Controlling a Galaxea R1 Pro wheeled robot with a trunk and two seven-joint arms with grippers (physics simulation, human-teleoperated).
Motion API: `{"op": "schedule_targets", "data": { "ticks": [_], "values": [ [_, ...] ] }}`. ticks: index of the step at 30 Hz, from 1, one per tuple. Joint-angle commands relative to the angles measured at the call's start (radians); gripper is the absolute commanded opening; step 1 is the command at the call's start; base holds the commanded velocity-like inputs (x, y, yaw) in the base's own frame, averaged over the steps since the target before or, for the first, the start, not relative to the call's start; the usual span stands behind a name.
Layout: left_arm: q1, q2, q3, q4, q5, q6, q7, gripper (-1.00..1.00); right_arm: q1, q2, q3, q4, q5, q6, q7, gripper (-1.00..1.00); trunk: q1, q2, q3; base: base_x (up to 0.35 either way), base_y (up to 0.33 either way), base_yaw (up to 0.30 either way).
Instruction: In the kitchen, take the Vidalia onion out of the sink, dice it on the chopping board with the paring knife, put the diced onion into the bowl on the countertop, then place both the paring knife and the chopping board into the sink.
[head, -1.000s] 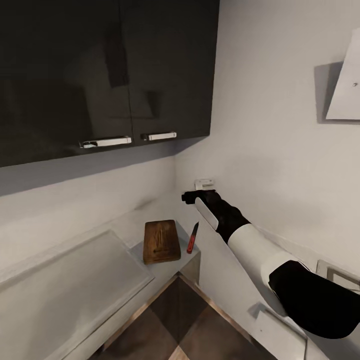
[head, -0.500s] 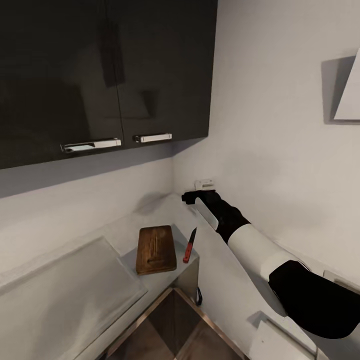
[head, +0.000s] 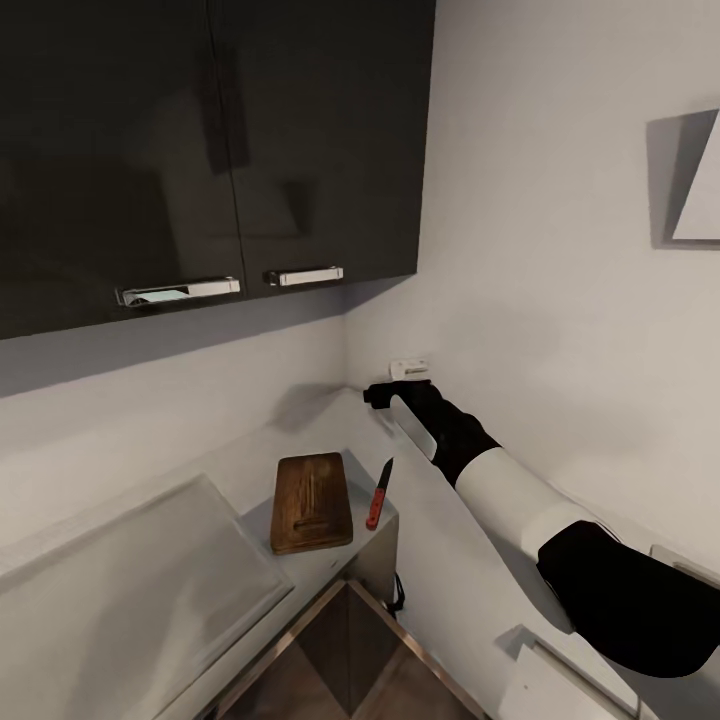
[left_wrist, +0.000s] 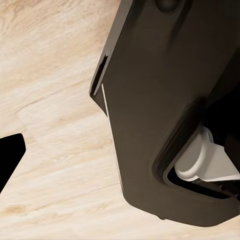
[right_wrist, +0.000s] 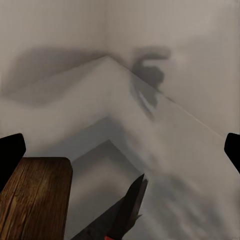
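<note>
The chopping board (head: 311, 502) lies on the grey countertop (head: 250, 450), the paring knife (head: 379, 494) just beside it. The right gripper (head: 378, 393) hovers above, jaws spread and empty; it should descend squarely over the red handle

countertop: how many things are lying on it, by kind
chopping board: 1
paring knife: 1
total: 2
</note>
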Motion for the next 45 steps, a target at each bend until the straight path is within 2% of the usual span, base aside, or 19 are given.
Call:
{"op": "schedule_targets", "data": {
  "ticks": [1, 12, 26, 45],
  "values": [
    [0.0, 0.0, 0.002, 0.0, 0.01, 0.003, -0.005, 1.0, -0.001, 0.0, 0.004, 0.0, -0.01, 0.001, -0.009, 1.0, 0.0, -0.001, 0.0, 0.0, 0.0, 0.0],
    [0.0, 0.001, 0.002, 0.002, 0.01, 0.003, -0.005, 1.0, 0.0, 0.0, 0.004, 0.0, -0.01, 0.001, -0.009, 1.0, 0.0, -0.001, 0.0, 0.015, 0.0, 0.0],
    [0.0, 0.001, 0.002, 0.001, 0.01, 0.003, -0.005, 1.0, 0.0, 0.0, 0.004, 0.001, -0.01, 0.001, -0.009, 1.0, 0.0, -0.001, 0.0, 0.138, 0.0, 0.0],
    [0.0, 0.002, 0.002, 0.002, 0.01, 0.003, -0.005, 1.0, 0.001, 0.0, 0.004, 0.001, -0.011, -0.002, 0.0, 1.0, 0.0, -0.001, 0.0, 0.007, 0.0, 0.0]
  ]
}}
